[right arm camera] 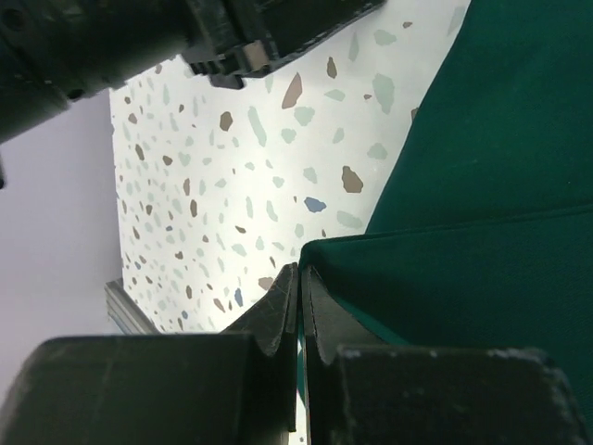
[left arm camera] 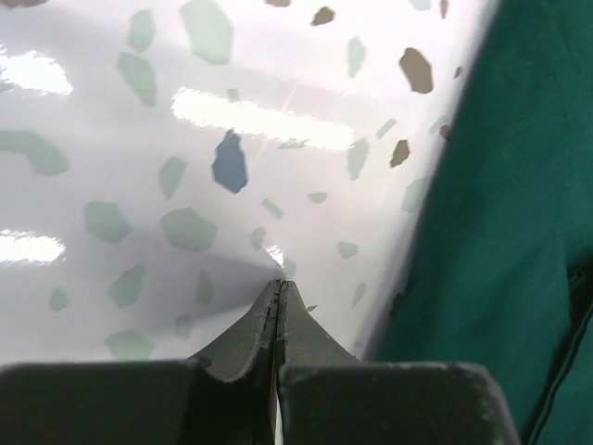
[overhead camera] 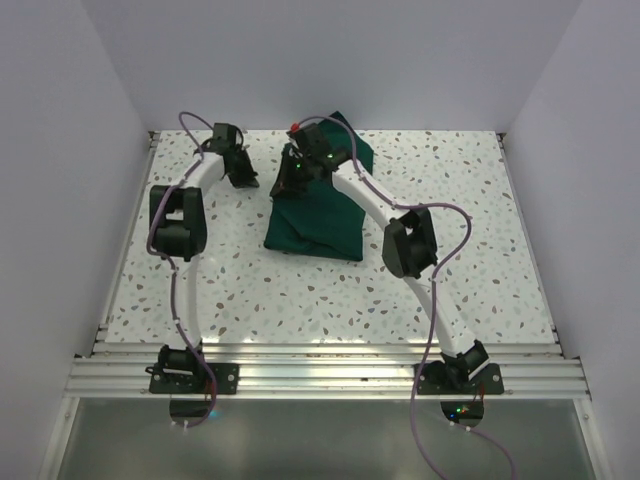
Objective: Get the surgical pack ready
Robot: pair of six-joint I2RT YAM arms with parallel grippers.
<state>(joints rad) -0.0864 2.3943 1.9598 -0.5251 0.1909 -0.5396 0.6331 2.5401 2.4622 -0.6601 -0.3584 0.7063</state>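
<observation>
— Dark green cloth (overhead camera: 318,225), folded into a bundle, lying mid-table toward the far wall. No tray or gauze showing.
— Wrapped inside, I'd guess; this looks like final tucking. The right gripper (right arm camera: 298,278) is pressed together at a fold's corner. Whether it has fabric, I can't tell.
— The left gripper (left arm camera: 280,289)?
— Closed too, empty, over bare table (overhead camera: 300,300) just beside the cloth. Next comes a clean hold on that flap.

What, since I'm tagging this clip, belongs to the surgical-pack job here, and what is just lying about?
Belongs to the job:
- folded green cloth bundle
- right gripper, shut, tips at the bundle's edge
- left gripper, shut, beside the cloth

Just lying about:
- speckled table and purple cables, fixtures only; no loose items seen
</observation>
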